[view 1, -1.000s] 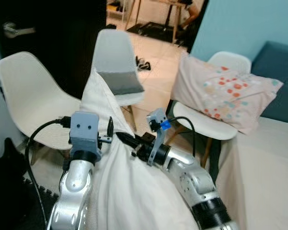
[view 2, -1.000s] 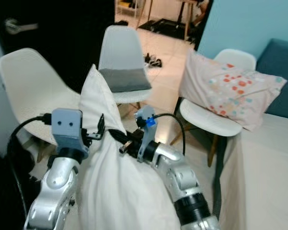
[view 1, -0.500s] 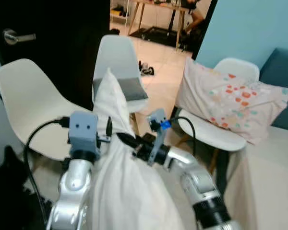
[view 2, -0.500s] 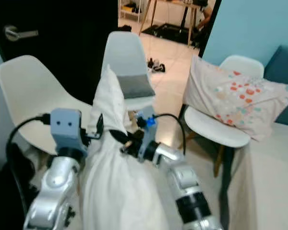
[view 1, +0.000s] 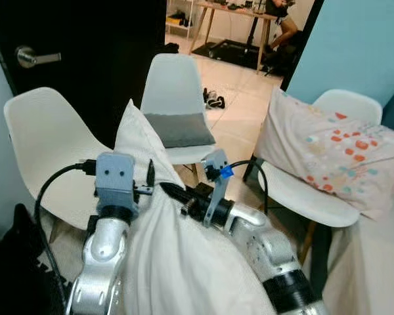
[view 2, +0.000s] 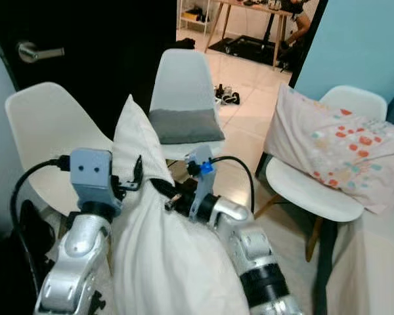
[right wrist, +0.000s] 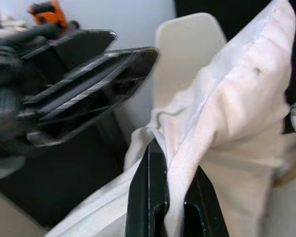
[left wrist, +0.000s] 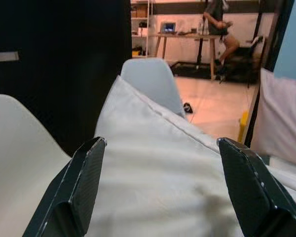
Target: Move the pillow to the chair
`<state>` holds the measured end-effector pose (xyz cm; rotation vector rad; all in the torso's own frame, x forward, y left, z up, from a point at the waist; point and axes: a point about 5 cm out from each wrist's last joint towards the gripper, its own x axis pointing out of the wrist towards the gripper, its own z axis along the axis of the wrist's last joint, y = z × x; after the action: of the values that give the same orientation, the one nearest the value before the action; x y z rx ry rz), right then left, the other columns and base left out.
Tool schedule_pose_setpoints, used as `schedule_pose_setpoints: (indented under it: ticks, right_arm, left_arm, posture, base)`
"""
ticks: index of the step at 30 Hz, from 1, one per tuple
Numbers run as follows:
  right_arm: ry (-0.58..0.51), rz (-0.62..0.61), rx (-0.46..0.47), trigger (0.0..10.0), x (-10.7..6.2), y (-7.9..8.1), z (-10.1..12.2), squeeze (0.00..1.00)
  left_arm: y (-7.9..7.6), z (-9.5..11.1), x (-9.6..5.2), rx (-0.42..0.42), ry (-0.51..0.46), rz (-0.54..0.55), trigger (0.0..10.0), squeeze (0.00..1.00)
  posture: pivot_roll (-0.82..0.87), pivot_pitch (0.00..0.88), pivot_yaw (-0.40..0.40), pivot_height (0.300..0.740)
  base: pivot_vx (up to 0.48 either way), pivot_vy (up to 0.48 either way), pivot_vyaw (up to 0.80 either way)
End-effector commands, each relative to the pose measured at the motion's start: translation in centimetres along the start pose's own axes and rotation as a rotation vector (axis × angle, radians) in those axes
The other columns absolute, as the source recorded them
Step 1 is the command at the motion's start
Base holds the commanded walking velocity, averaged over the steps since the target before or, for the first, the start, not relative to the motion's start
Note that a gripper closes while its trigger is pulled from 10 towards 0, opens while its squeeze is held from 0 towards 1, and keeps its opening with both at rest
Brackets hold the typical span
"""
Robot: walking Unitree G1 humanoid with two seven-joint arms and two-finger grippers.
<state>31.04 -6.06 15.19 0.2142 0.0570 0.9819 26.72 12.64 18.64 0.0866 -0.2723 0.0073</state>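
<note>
White cotton pillow (view 1: 164,230), plain, carried upright between both arms in the near centre of the left eye view, its top corner pointing up toward the far chairs. Left gripper (view 1: 149,188) presses its flank from the left; right gripper (view 1: 174,192) meets it from the right. Step in hand, by judgement: transport, pillow lifted and not yet set down. Ahead: empty white chair (view 1: 46,147) at left, grey-cushioned chair (view 1: 177,105) at centre far, third chair (view 1: 315,190) at right already bearing a spotted pillow (view 1: 328,147). Next move calls for approaching a free seat and lowering the load onto it before letting go. Right eye view: same arrangement; dark door (view 2: 85,46) behind the left chair, blue wall (view 2: 361,39) at right, pale tiled floor (view 2: 249,88) running to a far room with a desk and a seated person's legs. Left wrist view: its two fingers (left wrist: 86,182) stand wide apart with the pillow bulging between them, braced against it rather than pinching. Right wrist view: fingers (right wrist: 150,197) drawn tight together on a fold of the pillow's fabric, the left gripper's dark fingers just beside.
</note>
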Motion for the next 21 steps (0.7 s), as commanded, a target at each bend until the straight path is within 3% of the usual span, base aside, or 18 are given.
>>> schedule_pose_setpoints:
  ticks: [1,21]
  right_arm:
    - [-0.083,0.034,-0.021,10.0,0.53,0.56,1.73,0.0]
    - [-0.075,0.037,-0.026,10.0,0.6,0.58,1.71,0.0]
  left_arm:
    - [0.07,-0.31,-0.04,0.004,0.013,0.0,10.0,0.0]
    - [0.08,-0.28,-0.01,0.005,0.011,-0.001,10.0,0.0]
  posture:
    - [0.03,0.0,-0.138,0.74]
    - [0.03,0.0,-0.139,0.74]
  base:
    - [0.289,0.0,0.0]
    - [0.289,0.0,0.0]
